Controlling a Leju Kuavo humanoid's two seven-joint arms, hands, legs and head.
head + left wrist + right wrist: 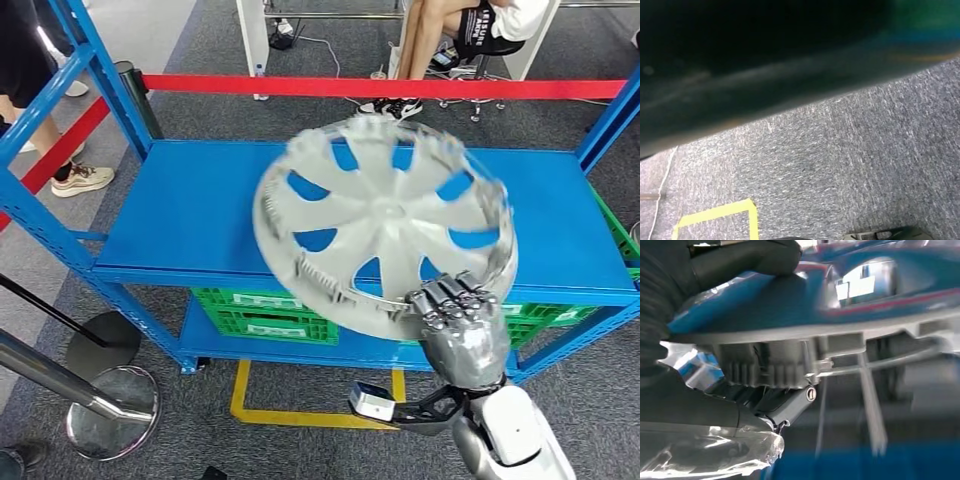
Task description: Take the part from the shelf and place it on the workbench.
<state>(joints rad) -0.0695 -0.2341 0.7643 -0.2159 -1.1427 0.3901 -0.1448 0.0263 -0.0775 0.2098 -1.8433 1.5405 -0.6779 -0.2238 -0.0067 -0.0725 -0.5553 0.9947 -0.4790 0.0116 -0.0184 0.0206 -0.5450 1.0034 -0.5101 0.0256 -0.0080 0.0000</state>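
Observation:
The part is a silver-grey wheel cover (pixel 381 215) with spokes and clips along its rim, blurred by motion. It hangs tilted above the blue shelf (pixel 189 215), clear of the shelf board. My right hand (pixel 456 325) grips its near rim from below, fingers curled over the edge. In the right wrist view the cover's grey rim (pixel 798 352) with its ribbed clips runs across the picture, with my dark thumb (pixel 742 262) over it and a finger (pixel 791 407) under it. The left wrist view looks down at grey carpet.
Green crates (pixel 264 315) sit on the lower shelf level. A red barrier tape (pixel 377 87) runs behind the shelf, with people standing and sitting beyond it. Chrome stanchion bases (pixel 113 410) stand at the left on the floor. Yellow floor tape (pixel 302 415) lies before the shelf.

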